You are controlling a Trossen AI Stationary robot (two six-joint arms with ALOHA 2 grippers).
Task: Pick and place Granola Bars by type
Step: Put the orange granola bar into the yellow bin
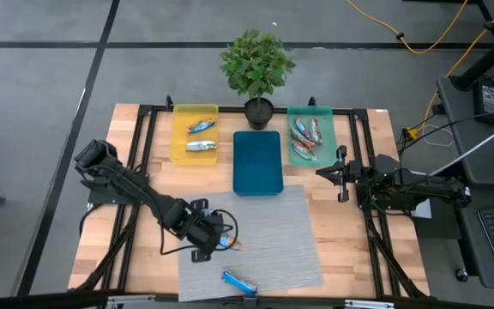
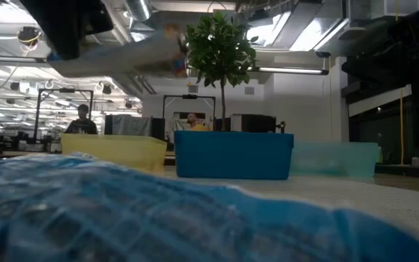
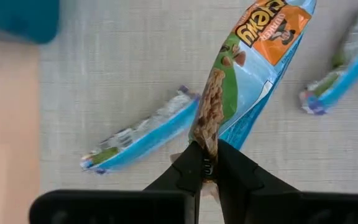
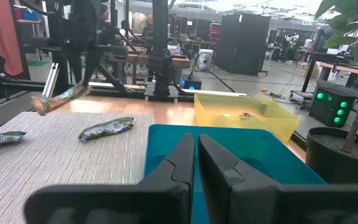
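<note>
My left gripper [image 1: 217, 239] hangs over the grey mat [image 1: 273, 232], shut on a blue-and-orange granola bar [image 3: 253, 56]. The bar also shows lifted in the low view [image 2: 140, 54] and the right wrist view [image 4: 58, 99]. Two blue-and-silver bars [image 3: 142, 137] [image 3: 340, 81] lie flat on the mat; one shows near the mat's front edge [image 1: 238, 281]. The yellow tray [image 1: 178, 142] holds two silvery-blue bars [image 1: 201, 136]. The teal tray [image 1: 326, 137] holds several red bars [image 1: 305, 137]. My right gripper [image 1: 322, 174] is shut and empty beside the blue tray [image 1: 256, 163]. My left gripper pinches one end of the bar's wrapper [image 3: 205, 144] between its two fingers. The fingers point down across the bar, which sticks out forward past them. The bar is lifted clear of the mat, roughly level in the low view.
A potted plant [image 1: 258, 73] stands at the table's far edge between the yellow and teal trays. The blue tray has nothing in it. A blue wrapper [image 2: 122, 211] lies very close to the low camera. People show in the room behind.
</note>
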